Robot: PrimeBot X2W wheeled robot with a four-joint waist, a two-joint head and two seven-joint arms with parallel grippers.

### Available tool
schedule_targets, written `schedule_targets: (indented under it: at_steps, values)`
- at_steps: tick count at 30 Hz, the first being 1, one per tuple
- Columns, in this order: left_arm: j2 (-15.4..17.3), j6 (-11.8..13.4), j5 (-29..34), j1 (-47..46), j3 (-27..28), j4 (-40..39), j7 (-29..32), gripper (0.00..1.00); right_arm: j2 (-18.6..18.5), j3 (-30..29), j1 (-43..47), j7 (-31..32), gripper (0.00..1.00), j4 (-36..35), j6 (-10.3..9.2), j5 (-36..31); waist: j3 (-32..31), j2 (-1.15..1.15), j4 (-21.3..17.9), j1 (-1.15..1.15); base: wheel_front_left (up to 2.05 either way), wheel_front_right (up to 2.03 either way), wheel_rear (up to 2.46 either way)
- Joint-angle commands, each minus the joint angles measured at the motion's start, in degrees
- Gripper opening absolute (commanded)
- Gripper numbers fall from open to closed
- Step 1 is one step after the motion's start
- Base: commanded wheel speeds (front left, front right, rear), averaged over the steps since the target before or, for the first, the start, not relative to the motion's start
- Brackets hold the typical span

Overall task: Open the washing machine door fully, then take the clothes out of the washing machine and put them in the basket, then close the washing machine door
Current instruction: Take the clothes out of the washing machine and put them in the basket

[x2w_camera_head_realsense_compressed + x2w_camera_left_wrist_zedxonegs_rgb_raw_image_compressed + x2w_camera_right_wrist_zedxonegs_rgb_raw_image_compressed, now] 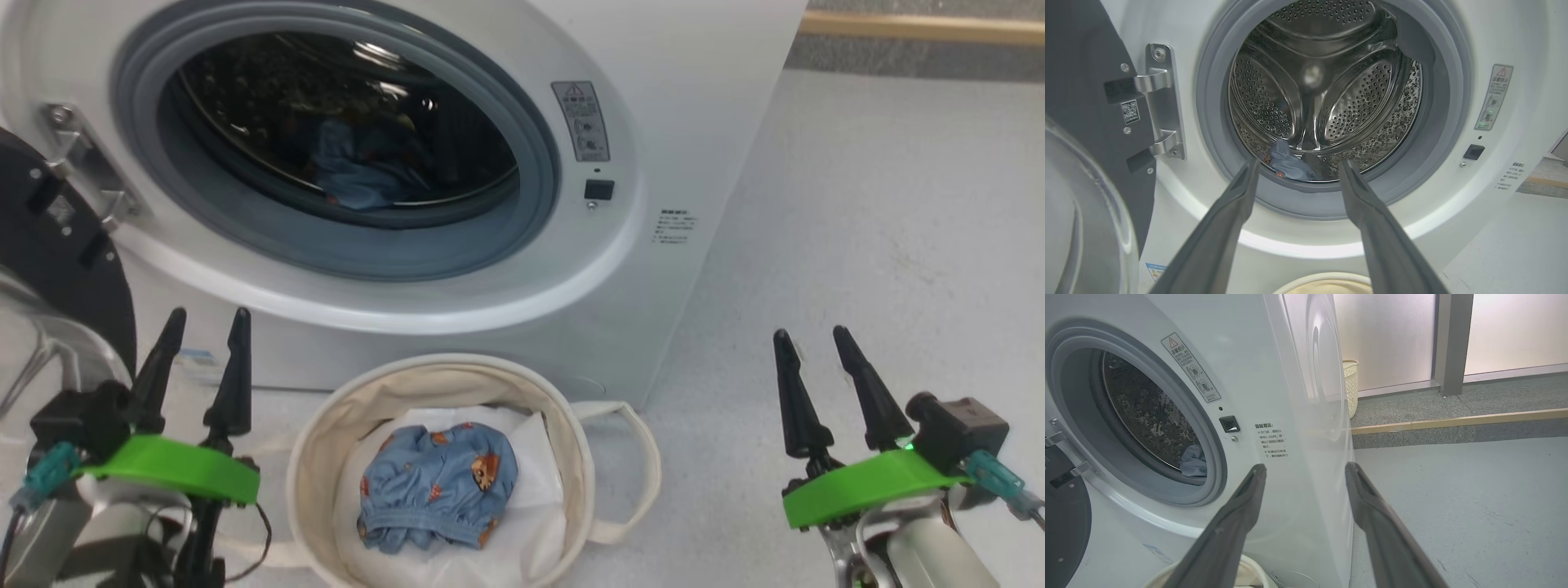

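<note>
Though mostly illegible, red-triangle warning label (pixel 1494 96) on the washing machine (pixel 1527 28).

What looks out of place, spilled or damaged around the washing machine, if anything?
Nothing stands out. One light blue printed garment lies inside the round cream canvas basket; a second blue garment lies in the white washing machine.
</note>
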Motion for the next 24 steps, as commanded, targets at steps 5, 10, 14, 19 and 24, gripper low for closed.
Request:
schedule_targets:
  at_steps: [5, 10, 14, 19, 24]
  values:
    - [2.41, -0.33, 0.78, -8.07, 0.6, 1.73, -0.69, 1.0, 1.14, 1.49, -2.84, -0.29, 1.0, -4.21, 0.06, -1.61, 5.35, 0.0, -2.1, 0.0, 0.0, 0.0, 0.0]
    - [3.02, -0.33, 0.66, -15.71, -2.52, 5.97, -0.69, 1.0, 2.68, 2.75, -3.66, -0.29, 1.0, -7.95, 0.06, -3.28, 11.04, 0.0, -3.64, 0.0, 0.0, 0.0, 0.0]
    - [3.5, -0.33, 0.33, -22.38, -4.24, 10.0, -0.69, 1.0, 3.73, 3.02, -4.43, -0.29, 1.0, -10.23, 0.06, -4.92, 15.36, 0.0, -4.73, 0.0, 0.0, 0.0, 0.0]
    - [3.97, -0.33, 0.01, -30.2, -5.86, 15.98, -0.69, 1.0, 5.07, 2.61, -5.08, -0.29, 1.0, -11.91, 0.06, -6.65, 19.41, 0.0, -5.86, 0.0, 0.0, 0.0, 0.0]
    - [4.14, -0.33, -0.98, -37.02, -7.22, 20.32, -0.69, 1.0, 6.15, 2.46, -5.53, -0.29, 1.0, -13.04, 0.06, -7.85, 22.48, 0.0, -6.64, 0.0, 0.0, 0.0, 0.0]
